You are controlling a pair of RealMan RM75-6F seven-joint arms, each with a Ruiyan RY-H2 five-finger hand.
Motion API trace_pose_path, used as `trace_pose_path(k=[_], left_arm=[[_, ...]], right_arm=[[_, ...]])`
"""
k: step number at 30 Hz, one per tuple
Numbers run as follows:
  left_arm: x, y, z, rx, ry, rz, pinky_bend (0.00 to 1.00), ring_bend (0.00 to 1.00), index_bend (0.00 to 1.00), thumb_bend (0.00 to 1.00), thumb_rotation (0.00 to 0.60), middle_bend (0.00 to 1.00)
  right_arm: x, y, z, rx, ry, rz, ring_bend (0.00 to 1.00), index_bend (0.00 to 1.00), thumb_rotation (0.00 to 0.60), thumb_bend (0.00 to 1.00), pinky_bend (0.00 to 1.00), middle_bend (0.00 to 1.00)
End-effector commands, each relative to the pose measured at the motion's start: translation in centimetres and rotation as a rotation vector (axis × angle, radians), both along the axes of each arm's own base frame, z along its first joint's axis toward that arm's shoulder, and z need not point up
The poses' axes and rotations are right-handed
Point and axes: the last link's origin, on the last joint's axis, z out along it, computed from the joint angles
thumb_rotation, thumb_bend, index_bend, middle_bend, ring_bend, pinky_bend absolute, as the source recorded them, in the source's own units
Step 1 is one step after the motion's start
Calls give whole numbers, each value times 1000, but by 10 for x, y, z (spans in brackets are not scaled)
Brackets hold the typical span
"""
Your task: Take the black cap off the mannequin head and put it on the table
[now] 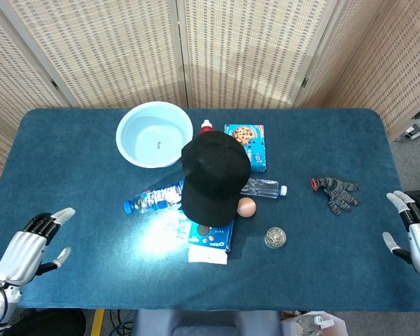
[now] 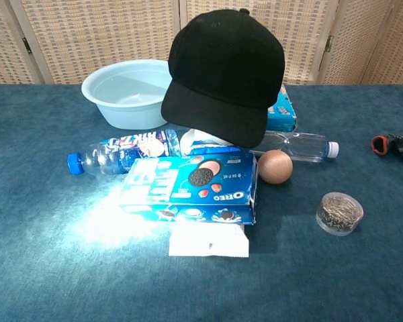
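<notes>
Sitting on the mannequin head (image 2: 205, 140) near the middle of the table (image 1: 70, 147), the black cap (image 1: 211, 175) is untouched, its brim tipped toward the near edge. Only a sliver of white mannequin shows under the brim in the chest view. The task looks to be at its very start: neither hand is near the cap.

The left hand (image 1: 29, 248) hovers over the near-left corner with fingers apart and nothing in them. The right hand (image 1: 418, 234) sits at the right edge toward the near corner, fingers likewise spread and empty.

The next move probably calls for one hand to reach in to the centre and take the cap by the brim or crown, then lift it up clear of the head without knocking over the clutter packed around the base. Bare cloth along the left and right sides offers room to set it down.

Around the mannequin lie an Oreo box (image 2: 195, 188), a white packet (image 2: 208, 240), a labelled water bottle (image 2: 117, 151), a clear bottle (image 2: 299, 144), a brown ball (image 2: 275, 166) and a small round tin (image 2: 340, 212). A light blue basin (image 1: 150, 133) and a cookie box (image 1: 246, 143) sit toward the far edge, a dark glove (image 1: 336, 192) toward the right edge.

A blue cloth covers the table, with a bright patch of glare left of the Oreo box. Woven folding screens (image 1: 245, 42) stand behind.
</notes>
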Motion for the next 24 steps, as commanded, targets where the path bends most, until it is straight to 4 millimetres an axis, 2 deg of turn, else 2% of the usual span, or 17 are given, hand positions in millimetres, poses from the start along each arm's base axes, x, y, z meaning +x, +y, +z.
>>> trace_pose_path(k=[1, 4, 9, 11, 14, 16, 20, 24], left_arm=[[12, 11, -7, -66, -19, -71, 195, 337, 162, 302, 600, 229], [25, 21, -16, -120, -23, -150, 284, 397, 169, 303, 600, 315], [49, 40, -33, -199, -35, -296, 627, 591, 205, 303, 600, 539], [59, 48, -42, -224, -42, -364, 803, 686, 221, 303, 600, 621], [72, 61, -55, -248, -37, -444, 966, 781, 236, 303, 600, 710], [81, 69, -64, -260, -42, -482, 997, 843, 250, 303, 600, 777], [97, 83, -80, -259, -55, -536, 1000, 959, 282, 302, 600, 897], [111, 97, -96, -254, -71, -559, 1000, 995, 288, 303, 600, 932]], right_arm=[[0, 1, 1, -1, -1, 0, 140, 169, 600, 278, 264, 176], [1, 2, 3, -2, 5, 3, 140, 169, 600, 278, 264, 176], [5, 3, 6, -5, 16, 13, 140, 169, 600, 278, 263, 176], [6, 4, 7, -5, 19, 12, 140, 169, 600, 278, 263, 176], [5, 7, 8, -6, 20, 4, 140, 169, 600, 278, 264, 176], [5, 9, 8, -8, 20, -1, 140, 169, 600, 278, 263, 176], [3, 10, 8, -9, 19, -11, 140, 169, 600, 278, 263, 176], [3, 10, 5, 4, 11, -15, 140, 169, 600, 278, 264, 176]])
